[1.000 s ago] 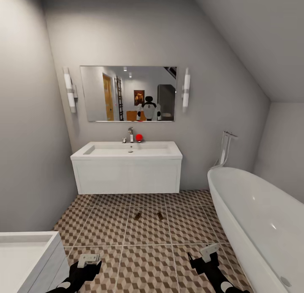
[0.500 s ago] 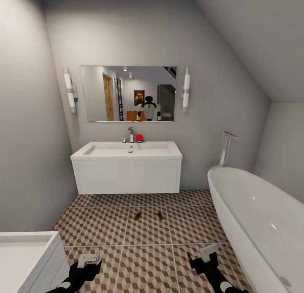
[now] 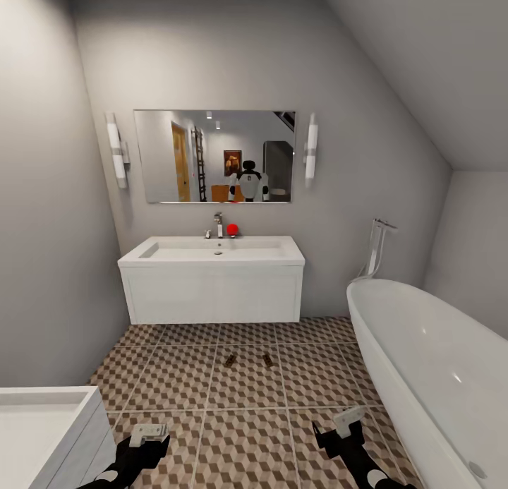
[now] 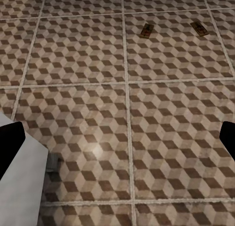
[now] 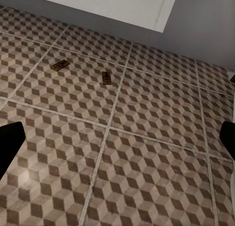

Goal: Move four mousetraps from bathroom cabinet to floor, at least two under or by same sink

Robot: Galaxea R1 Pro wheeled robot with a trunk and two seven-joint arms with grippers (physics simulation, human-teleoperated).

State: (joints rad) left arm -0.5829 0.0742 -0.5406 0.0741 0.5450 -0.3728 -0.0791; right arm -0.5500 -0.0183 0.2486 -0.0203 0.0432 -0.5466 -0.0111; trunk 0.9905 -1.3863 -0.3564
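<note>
Two mousetraps (image 3: 230, 360) (image 3: 268, 360) lie flat on the cube-patterned bathroom floor (image 3: 247, 447), side by side a short way in front of the white sink vanity (image 3: 212, 291). The same mousetraps (image 4: 146, 30) (image 4: 199, 28) show in the left wrist view, and both mousetraps (image 5: 59, 65) (image 5: 106, 78) also appear in the right wrist view. My left gripper (image 3: 148, 432) and right gripper (image 3: 349, 422) hang low over the near tiles, both open and empty. Their black fingertips (image 4: 10, 147) (image 5: 227, 138) stand wide apart. The cabinet and the other mousetraps are out of view.
A white oval bathtub (image 3: 430, 362) fills the right side. A white boxy fixture (image 3: 42, 432) stands at the near left, close to my left arm. A mirror (image 3: 214, 156) hangs above the sink, and a small red object (image 3: 232, 229) sits by the chrome tap (image 3: 218, 224).
</note>
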